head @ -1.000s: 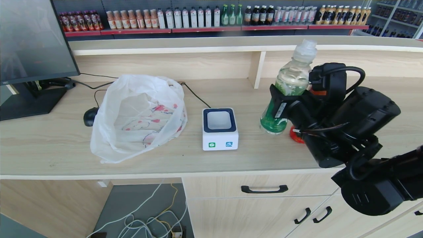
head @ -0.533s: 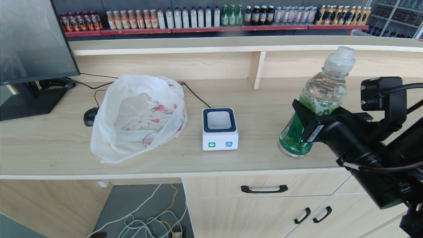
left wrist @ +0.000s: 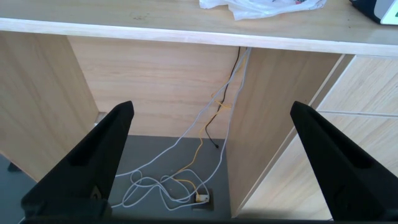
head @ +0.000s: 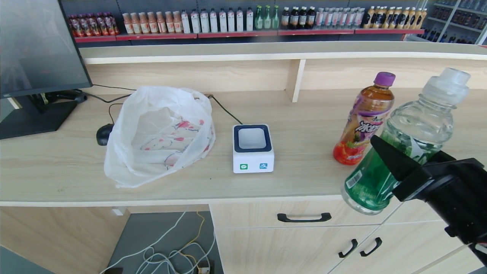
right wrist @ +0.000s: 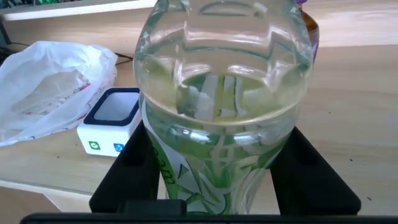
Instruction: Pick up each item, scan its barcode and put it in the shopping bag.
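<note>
Green-labelled clear bottle (head: pixel 412 129), clamped mid-body between both fingers of the right gripper (right wrist: pixel 217 155).

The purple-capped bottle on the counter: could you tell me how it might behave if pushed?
Tall on a narrow base, the purple-capped bottle would probably tip if pushed high. It looks nearly full, so likely heavy. Round, it may then roll.

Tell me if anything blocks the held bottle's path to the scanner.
Nothing visible does. Only counter lies between the green-labelled bottle, gripped in the right pincer, and the scanner. The purple-capped bottle stands farther back, beside that path.
</note>
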Robot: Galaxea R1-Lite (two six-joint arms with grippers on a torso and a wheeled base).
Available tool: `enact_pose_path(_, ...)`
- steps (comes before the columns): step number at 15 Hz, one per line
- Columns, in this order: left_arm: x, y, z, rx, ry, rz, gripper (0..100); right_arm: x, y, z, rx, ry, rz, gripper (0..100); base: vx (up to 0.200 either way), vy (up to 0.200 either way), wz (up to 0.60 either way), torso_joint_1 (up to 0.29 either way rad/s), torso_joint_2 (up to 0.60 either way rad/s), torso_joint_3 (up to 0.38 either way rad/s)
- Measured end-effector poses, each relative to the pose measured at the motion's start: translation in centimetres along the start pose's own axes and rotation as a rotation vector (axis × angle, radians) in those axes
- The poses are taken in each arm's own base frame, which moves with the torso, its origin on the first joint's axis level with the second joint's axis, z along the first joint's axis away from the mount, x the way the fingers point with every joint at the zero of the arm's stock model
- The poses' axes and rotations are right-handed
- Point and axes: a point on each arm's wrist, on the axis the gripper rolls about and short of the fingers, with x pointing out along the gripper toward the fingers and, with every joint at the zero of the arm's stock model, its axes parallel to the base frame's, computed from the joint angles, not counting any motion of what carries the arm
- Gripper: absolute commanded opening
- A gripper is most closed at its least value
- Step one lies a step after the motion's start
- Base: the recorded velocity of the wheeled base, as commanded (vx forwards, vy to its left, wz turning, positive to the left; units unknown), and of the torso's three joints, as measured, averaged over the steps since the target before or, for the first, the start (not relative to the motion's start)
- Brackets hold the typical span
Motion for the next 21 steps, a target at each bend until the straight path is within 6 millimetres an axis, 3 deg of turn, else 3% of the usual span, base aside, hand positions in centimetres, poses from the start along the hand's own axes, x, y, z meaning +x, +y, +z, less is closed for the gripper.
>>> enact_pose_path(7, 0.0, 0.0, 0.0, 0.0, 0.0, 0.0, 100, -0.9, 2.4, -0.1, 0.057, 0.04, 0.156, 0, 0.0, 0.0, 0.0, 0.0, 0.0, 0.0)
enact_pose_path(11, 0.0, 0.0, 0.0, 0.0, 0.0, 0.0, 100, -0.8, 3.4, -0.2, 0.145, 0.052, 0.375, 0, 0.0, 0.0, 0.0, 0.0, 0.0, 0.0)
enact_pose_path(16, 0.0, 0.0, 0.0, 0.0, 0.0, 0.0, 100, -0.8, 3.8, -0.4, 0.228, 0.081, 0.501, 0, 0.0, 0.0, 0.0, 0.0, 0.0, 0.0)
enact_pose_path(21, 0.0, 0.0, 0.0, 0.0, 0.0, 0.0, 100, 0.5, 2.7, 1.5, 0.358, 0.027, 0.629, 0, 0.0, 0.0, 0.0, 0.0, 0.0, 0.0)
